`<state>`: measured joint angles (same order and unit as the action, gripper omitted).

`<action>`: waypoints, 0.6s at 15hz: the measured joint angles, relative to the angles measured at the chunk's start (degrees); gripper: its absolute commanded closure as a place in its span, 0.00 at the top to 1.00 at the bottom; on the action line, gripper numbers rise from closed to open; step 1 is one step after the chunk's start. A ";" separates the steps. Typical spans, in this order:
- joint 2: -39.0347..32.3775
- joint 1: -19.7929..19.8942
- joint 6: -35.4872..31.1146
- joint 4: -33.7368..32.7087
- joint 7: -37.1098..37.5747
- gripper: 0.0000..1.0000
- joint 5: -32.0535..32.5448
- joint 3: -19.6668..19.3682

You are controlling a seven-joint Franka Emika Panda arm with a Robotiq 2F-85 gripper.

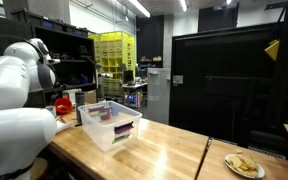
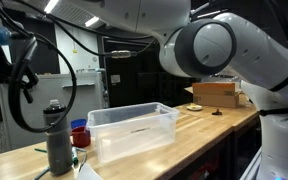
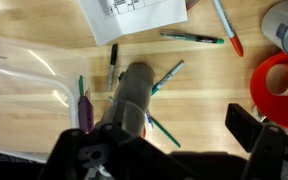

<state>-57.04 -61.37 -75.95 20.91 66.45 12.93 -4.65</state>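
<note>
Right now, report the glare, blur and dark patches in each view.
Wrist view: the dark cylinder close to the lens is soft, the pens are sharp, and there is glare on the clear bin. In both exterior views the white arm looms large and soft, the ceiling lights blow out, and the background is dim.

place: workshop-lab | cues: wooden workbench [image 1: 169, 150], yellow storage rack [image 1: 114, 50], ceiling strip lights [image 1: 139, 8]

1. In an exterior view, the camera looks past my white arm [image 1: 14, 110] at the clear rectangular plastic bin [image 1: 111, 125].
2. In an exterior view, that shared bin [image 2: 132, 128] is seen from low and close.
3. My wrist view looks straight down, just beside it.
</note>
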 measured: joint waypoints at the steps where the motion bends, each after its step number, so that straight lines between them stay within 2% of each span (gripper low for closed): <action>1: 0.23 -0.56 0.76 0.00 0.67 1.00 0.77 -0.64; 5: 0.21 -0.50 3.11 0.20 4.04 1.00 2.16 -2.88; 9: -0.22 1.44 6.07 0.47 7.97 1.00 2.25 -3.85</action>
<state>-57.26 -59.94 -69.88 21.38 74.42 15.18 -8.50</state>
